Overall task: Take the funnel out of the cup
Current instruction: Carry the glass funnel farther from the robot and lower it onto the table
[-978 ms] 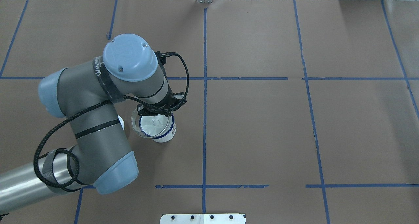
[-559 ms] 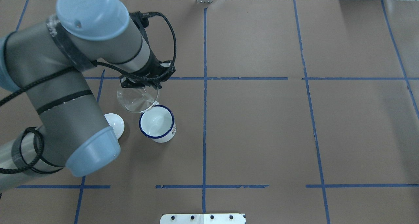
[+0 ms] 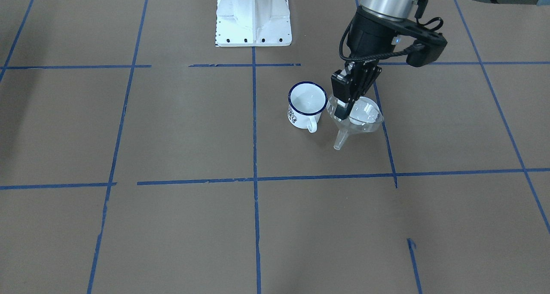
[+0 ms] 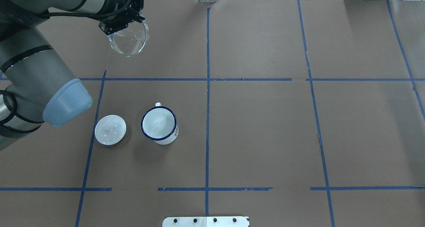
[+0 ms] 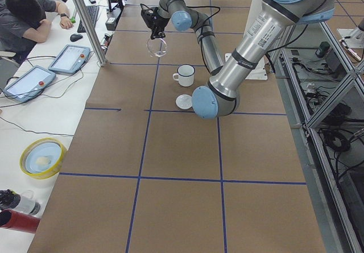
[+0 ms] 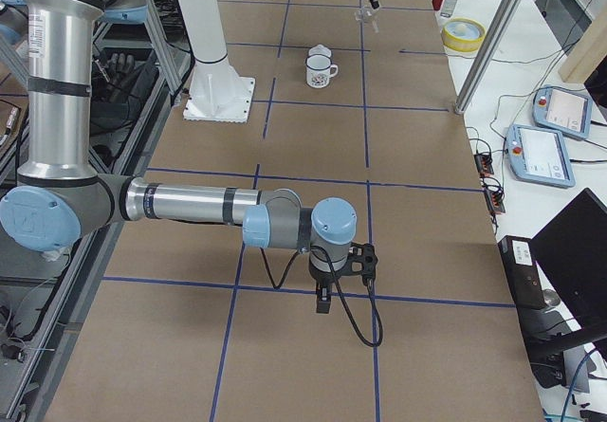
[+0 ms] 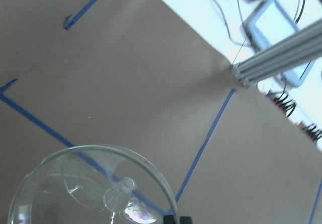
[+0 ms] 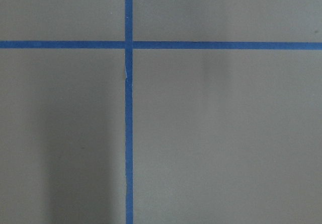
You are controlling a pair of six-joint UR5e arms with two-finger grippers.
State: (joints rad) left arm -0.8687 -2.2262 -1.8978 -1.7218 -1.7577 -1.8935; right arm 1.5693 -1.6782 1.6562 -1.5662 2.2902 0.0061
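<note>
My left gripper [image 4: 123, 26] is shut on the rim of the clear plastic funnel [image 4: 127, 39] and holds it in the air over the table's far left part. The funnel's spout points down in the front-facing view [image 3: 356, 118], where the fingers [image 3: 342, 109] pinch its near rim. The funnel fills the bottom of the left wrist view [image 7: 95, 189]. The white mug with a blue rim [image 4: 159, 123] stands upright and empty on the table, apart from the funnel [image 3: 306, 104]. My right gripper [image 6: 322, 299] hangs low over the table far from both; it is open.
A white round lid with a knob [image 4: 110, 129] lies left of the mug. The robot's white base plate [image 3: 253, 14] sits at the near edge. A yellow bowl [image 5: 42, 158] and an aluminium post [image 5: 91, 23] stand beside the table on the operators' side.
The funnel has been lifted out of the mug and carried up and away toward the far left. The left arm has risen and uncovered the lid. The mug stays in place.
</note>
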